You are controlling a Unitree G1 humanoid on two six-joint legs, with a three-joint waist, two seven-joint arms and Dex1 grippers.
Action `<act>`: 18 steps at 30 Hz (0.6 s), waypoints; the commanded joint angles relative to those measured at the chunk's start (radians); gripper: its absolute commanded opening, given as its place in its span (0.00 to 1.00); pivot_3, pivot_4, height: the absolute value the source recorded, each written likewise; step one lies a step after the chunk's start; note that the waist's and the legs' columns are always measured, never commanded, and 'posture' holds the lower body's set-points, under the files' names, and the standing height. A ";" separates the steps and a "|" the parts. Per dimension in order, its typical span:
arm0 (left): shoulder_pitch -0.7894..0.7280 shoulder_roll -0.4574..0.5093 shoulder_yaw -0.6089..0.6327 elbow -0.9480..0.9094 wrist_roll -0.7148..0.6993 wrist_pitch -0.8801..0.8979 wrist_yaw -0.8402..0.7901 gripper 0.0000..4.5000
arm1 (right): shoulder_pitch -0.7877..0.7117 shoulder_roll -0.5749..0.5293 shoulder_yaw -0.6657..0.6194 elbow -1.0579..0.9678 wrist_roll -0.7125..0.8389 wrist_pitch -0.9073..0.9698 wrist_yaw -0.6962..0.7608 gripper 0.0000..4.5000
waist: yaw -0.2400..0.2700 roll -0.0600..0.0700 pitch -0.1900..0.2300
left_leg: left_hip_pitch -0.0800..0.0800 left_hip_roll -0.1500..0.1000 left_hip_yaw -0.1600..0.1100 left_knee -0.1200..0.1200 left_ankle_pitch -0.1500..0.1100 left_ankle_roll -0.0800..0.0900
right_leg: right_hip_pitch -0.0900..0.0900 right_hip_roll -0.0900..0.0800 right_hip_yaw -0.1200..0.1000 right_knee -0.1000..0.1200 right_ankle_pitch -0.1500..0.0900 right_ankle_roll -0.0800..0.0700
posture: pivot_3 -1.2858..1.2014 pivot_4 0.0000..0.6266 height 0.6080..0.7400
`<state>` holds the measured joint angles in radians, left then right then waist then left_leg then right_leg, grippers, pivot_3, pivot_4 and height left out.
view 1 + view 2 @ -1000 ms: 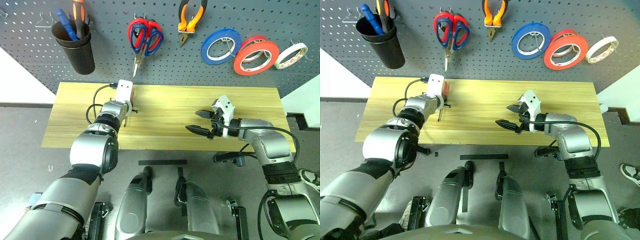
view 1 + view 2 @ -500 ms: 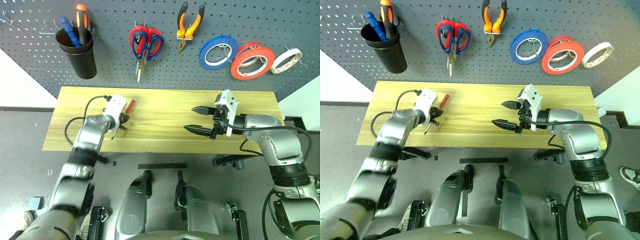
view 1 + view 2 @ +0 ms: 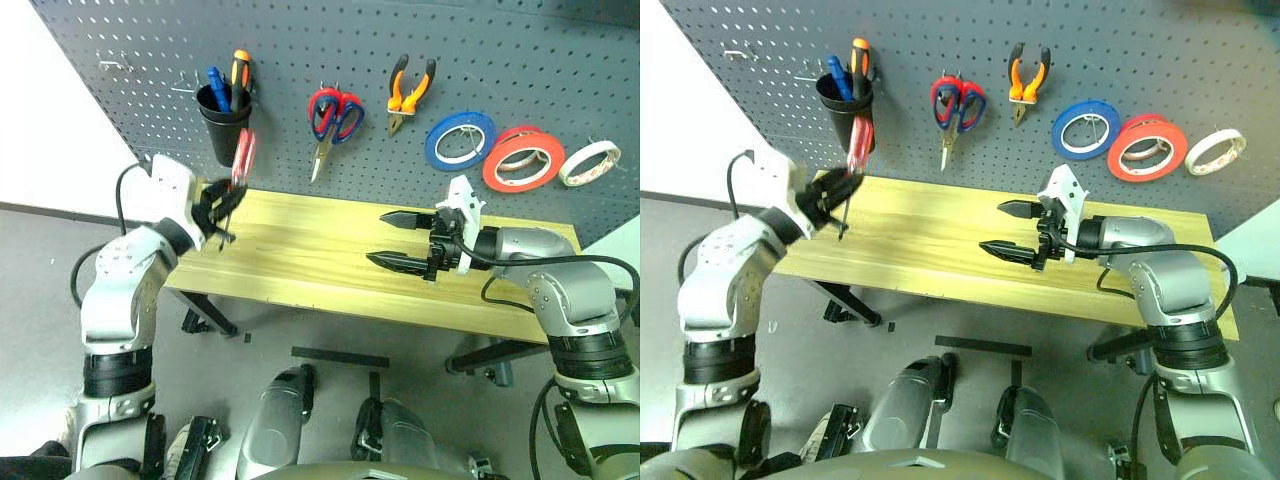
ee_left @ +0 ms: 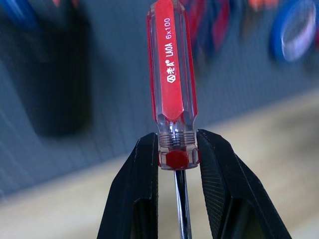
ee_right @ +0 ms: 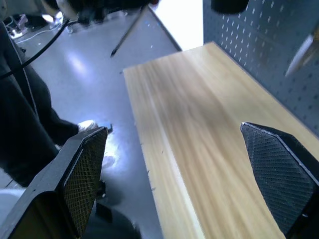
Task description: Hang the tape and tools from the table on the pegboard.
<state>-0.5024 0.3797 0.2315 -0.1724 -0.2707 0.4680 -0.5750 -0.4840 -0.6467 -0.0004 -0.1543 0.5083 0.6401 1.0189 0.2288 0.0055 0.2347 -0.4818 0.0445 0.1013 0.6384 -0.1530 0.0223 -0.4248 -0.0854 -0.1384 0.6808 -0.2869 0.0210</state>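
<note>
Right, your red-handled screwdriver (image 4: 172,84) is off the surface (image 3: 330,265) and in the left gripper (image 3: 215,205): jaws pinched on the collar where handle meets shaft, handle up, tip down. That grip low on the handle leaves the shaft free below the fingers, which I'd guess suits dropping it tip-first into a holder. It sits just in front of and below the black cup (image 3: 224,125) on the pegboard (image 3: 400,40); the cup already holds a blue screwdriver (image 3: 216,82) and an orange screwdriver (image 3: 239,75), so that looks like your target. Handle overlaps the cup's lower edge in the head views, but I can't tell if they touch. Rest of the kit is already hung: orange-and-black pliers (image 3: 410,92), blue roll (image 3: 459,140), red-orange roll (image 3: 521,158), and the small whitish tape (image 3: 589,163) at the far right, each on its own hook. Red-handled scissors (image 3: 332,118) hang between cup and pliers; dark-blue-handled scissors hang there too. Surface looks bare, so this reads as the last item. Right gripper (image 3: 404,240) hovers over the middle of the surface with jaws spread wide, holding nothing, parked clear of the left arm's path. Next you'll need to lift the tip above the cup rim before lowering; the two screwdrivers inside could block it.
</note>
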 commanded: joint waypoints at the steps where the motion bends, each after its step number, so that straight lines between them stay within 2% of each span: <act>1: -0.140 -0.011 0.000 0.072 0.010 -0.132 0.054 0.18 | -0.043 -0.004 -0.033 -0.039 0.026 -0.005 -0.014 1.00 | 0.002 -0.004 -0.021 | 0.000 0.006 -0.002 -0.007 -0.003 0.005 | 0.011 0.012 -0.003 -0.024 0.013 0.004 | 0.63 0.14 0.94; 2: -0.184 -0.017 -0.002 0.114 0.015 -0.152 0.072 0.18 | -0.048 -0.004 -0.034 -0.038 0.028 -0.005 -0.018 1.00 | 0.005 -0.006 -0.029 | -0.001 0.006 -0.002 -0.022 -0.003 0.005 | 0.016 0.015 -0.002 -0.043 0.024 0.009 | 0.63 0.14 0.94; 4: -0.268 -0.026 -0.004 0.198 0.021 -0.202 0.098 0.18 | -0.057 -0.005 -0.037 -0.034 0.027 -0.009 -0.025 1.00 | 0.007 -0.007 -0.042 | 0.002 0.001 0.002 -0.022 -0.003 0.006 | 0.010 0.014 0.003 -0.048 0.028 0.015 | 0.63 0.13 0.94; 5: -0.327 -0.028 -0.009 0.262 0.037 -0.244 0.117 0.18 | -0.062 -0.007 -0.040 -0.031 0.023 -0.013 -0.030 1.00 | 0.009 -0.009 -0.045 | 0.002 0.001 0.005 -0.023 -0.004 0.009 | 0.015 0.015 0.001 -0.050 0.029 0.018 | 0.63 0.13 0.94; 7: -0.421 -0.029 -0.016 0.380 0.066 -0.332 0.145 0.18 | -0.071 -0.011 -0.045 -0.024 0.021 -0.016 -0.038 1.00 | 0.010 -0.009 -0.046 | 0.001 0.002 0.007 -0.019 -0.004 0.013 | 0.016 0.019 0.001 -0.049 0.029 0.019 | 0.62 0.12 0.94; 11: -0.576 -0.023 -0.018 0.607 0.103 -0.480 0.190 0.18 | -0.073 -0.014 -0.059 -0.026 0.026 -0.015 -0.055 1.00 | 0.002 -0.009 -0.048 | -0.009 0.003 0.011 -0.008 -0.003 0.013 | 0.012 0.023 0.000 -0.048 0.030 0.021 | 0.61 0.11 0.94; 18: -0.759 -0.009 -0.055 1.010 0.204 -0.778 0.259 0.18 | -0.042 -0.027 -0.072 -0.059 0.026 -0.011 -0.083 1.00 | 0.001 -0.008 -0.053 | -0.010 0.005 0.011 -0.005 -0.005 0.018 | 0.011 0.023 0.000 -0.049 0.037 0.023 | 0.60 0.11 0.94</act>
<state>-1.2060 0.3534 0.1804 0.7838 -0.0911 -0.2257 -0.3416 -0.5249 -0.6528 -0.0331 -0.1748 0.5243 0.6387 0.9447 0.2296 -0.0024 0.1821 -0.4928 0.0493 0.1126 0.6342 -0.1583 0.0405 -0.4141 -0.0625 -0.1379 0.6318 -0.2498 0.0441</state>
